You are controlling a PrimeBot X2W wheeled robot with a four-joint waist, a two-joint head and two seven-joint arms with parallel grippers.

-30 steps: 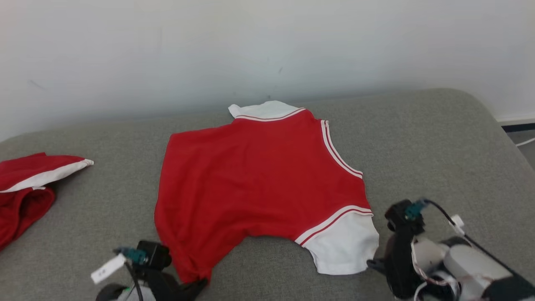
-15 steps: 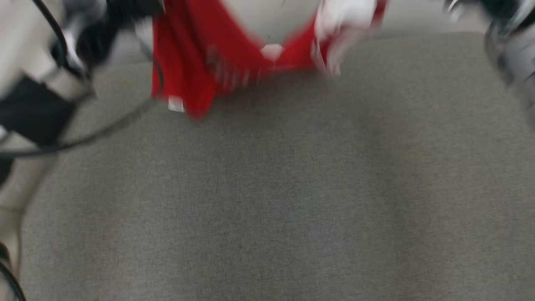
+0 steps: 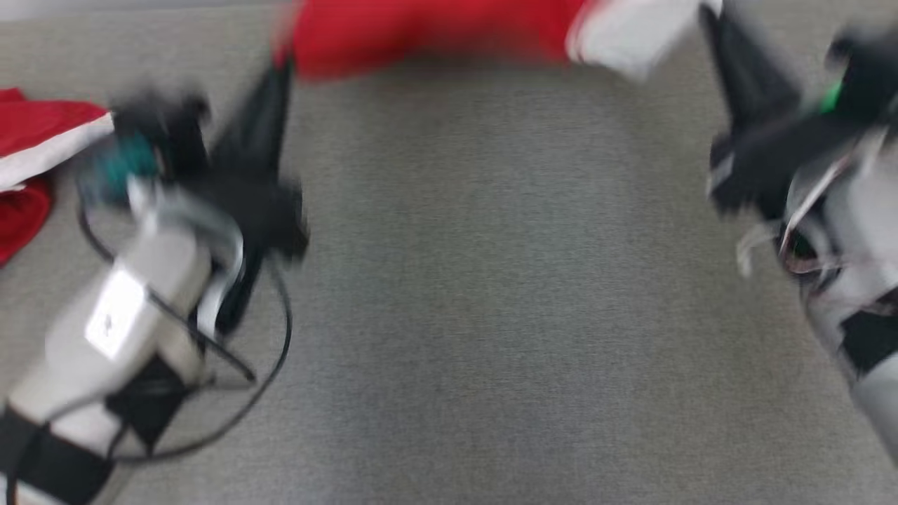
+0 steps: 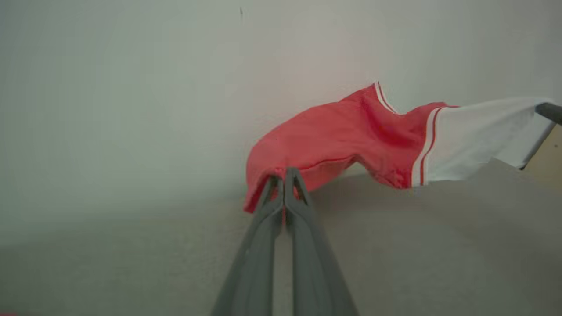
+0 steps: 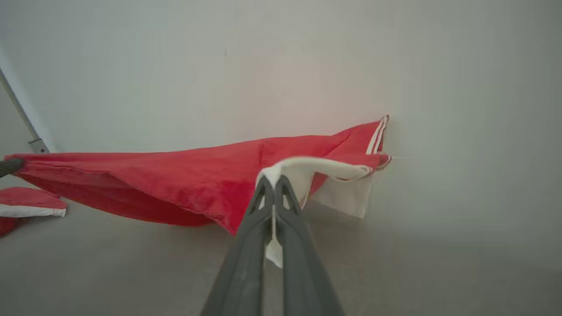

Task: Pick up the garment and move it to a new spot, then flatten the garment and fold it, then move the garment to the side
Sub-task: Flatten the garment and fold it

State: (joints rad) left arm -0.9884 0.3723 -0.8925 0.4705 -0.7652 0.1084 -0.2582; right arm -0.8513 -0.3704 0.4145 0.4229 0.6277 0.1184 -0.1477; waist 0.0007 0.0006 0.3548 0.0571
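Cloth is up off the bed of the grey cushion (image 3: 491, 337): the red and white garment (image 4: 342, 131), no longer spread flat with the grippers low at its near edge, now hangs stretched in the air between the two arms, close to the pale wall (image 4: 131, 87). The left gripper (image 4: 284, 175) is clenched on a red corner of the hem, its dark fingers pressed together with a fold of cloth pinched at the tips. The right gripper (image 5: 273, 182) is clamped on the white sleeve, and a tongue of white fabric shows between its fingers. The span between the two holds is fairly taut along its upper edge, while the body of the shirt sags below; whether the lowest fold brushes the cushion I cannot tell. The head view is smeared with motion and looks at a different stretch of cushion than it did a second ago, so the camera itself has swung; it catches the garment at its top edge. By my reading the pick-up is done and the carry to a new spot is under way, with laying down, flattening and folding yet to come. A second red and white piece (image 5: 30, 204) lies well apart on the robot's left, and the set-down should probably keep clear of it
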